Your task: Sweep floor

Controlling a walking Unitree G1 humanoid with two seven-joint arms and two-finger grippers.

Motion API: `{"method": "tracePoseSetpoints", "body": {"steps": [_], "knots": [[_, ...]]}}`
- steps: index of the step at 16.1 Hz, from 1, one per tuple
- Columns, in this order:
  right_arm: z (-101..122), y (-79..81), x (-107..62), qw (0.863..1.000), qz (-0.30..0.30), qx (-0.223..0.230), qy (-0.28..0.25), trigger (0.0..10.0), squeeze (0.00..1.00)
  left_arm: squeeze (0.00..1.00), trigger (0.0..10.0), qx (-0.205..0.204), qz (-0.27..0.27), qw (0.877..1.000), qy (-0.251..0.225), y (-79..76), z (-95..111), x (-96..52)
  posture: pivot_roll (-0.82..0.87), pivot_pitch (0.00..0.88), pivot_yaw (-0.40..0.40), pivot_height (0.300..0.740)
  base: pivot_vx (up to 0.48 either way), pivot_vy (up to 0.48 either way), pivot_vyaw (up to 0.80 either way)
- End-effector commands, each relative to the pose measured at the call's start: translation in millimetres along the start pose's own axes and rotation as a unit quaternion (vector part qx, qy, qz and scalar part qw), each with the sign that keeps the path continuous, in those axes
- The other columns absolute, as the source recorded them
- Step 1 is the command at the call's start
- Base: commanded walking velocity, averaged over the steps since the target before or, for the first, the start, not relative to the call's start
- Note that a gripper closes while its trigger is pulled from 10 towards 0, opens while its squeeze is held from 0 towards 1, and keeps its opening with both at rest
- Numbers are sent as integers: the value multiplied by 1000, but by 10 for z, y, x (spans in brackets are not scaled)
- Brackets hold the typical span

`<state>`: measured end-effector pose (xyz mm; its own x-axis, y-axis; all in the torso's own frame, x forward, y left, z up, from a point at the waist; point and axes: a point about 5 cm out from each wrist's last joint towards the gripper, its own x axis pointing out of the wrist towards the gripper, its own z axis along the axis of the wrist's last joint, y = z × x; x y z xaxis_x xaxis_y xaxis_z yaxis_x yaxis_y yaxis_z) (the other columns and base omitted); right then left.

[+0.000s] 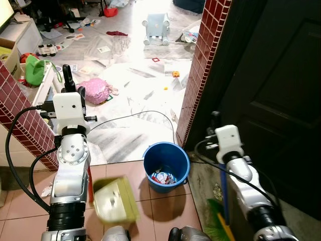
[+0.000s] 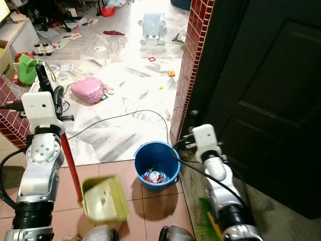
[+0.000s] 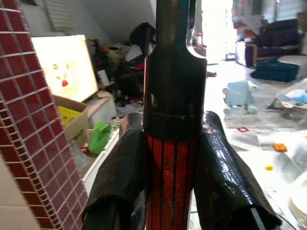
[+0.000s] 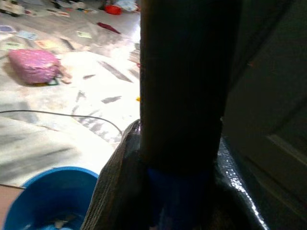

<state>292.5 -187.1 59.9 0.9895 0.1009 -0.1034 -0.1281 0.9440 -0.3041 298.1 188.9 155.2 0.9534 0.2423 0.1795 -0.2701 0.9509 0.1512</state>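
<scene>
Some sweepings already lay in the blue bucket (image 1: 166, 165), while both grippers clasped dustpan handle (image 3: 172, 143) and broom handle (image 4: 184, 120); litter remained at 12 o'clock.

Daylight from far room; strong glare on white floor (image 1: 135, 75). Dark door (image 1: 271, 100) at right in shade. Dustpan (image 1: 115, 201) motion-blurred. Wrist views soft, close parts unfocused.
</scene>
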Motion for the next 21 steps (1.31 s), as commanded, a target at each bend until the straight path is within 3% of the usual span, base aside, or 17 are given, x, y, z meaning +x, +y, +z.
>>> {"method": "tracePoseSetpoints", "body": {"steps": [1, 6, 8, 13, 16, 19, 20, 21], "knots": [[11, -137, -25, 1000, -16, -17, 3, 10000, 0, 0, 10000, 2, -12, 1000, -2, -78, 2, -21, -29, 63, -31, 740, 0, 0, 0], [-252, -470, -259, 991, -87, -42, 91, 10000, 0, 0, 10000, -14, -29, 999, 25, -197, -90, -114, -41, 95, -25, 740, 0, 0, 0], [-214, -509, -201, 990, -98, -46, 90, 10000, 0, 0, 10000, -27, -27, 998, 42, -204, -131, -119, -41, 101, -20, 740, 0, 0, 0], [318, -602, 208, 990, -120, -68, -31, 10000, 0, 0, 10000, -41, -35, 998, 41, -267, -87, -98, -39, 119, -24, 740, 0, 0, 0], [486, -470, 330, 992, -99, -50, -63, 10000, 0, 0, 10000, -43, -34, 997, 47, -269, -107, -139, -32, 117, -30, 740, 0, 0, 0], [493, -315, 381, 995, -71, -17, -73, 10000, 0, 0, 10000, -33, -41, 998, 37, -272, -81, -127, -24, 111, -33, 740, 0, 0, 0], [472, -157, 396, 997, -21, 23, -64, 10000, 0, 0, 10000, -12, -55, 998, 17, -283, -32, -121, -24, 109, -32, 740, 0, 0, 0], [472, -95, 383, 997, -5, 33, -64, 10000, 0, 0, 10000, -17, -56, 998, 22, -295, -34, -127, -25, 108, -33, 740, 0, 0, 0]]}}
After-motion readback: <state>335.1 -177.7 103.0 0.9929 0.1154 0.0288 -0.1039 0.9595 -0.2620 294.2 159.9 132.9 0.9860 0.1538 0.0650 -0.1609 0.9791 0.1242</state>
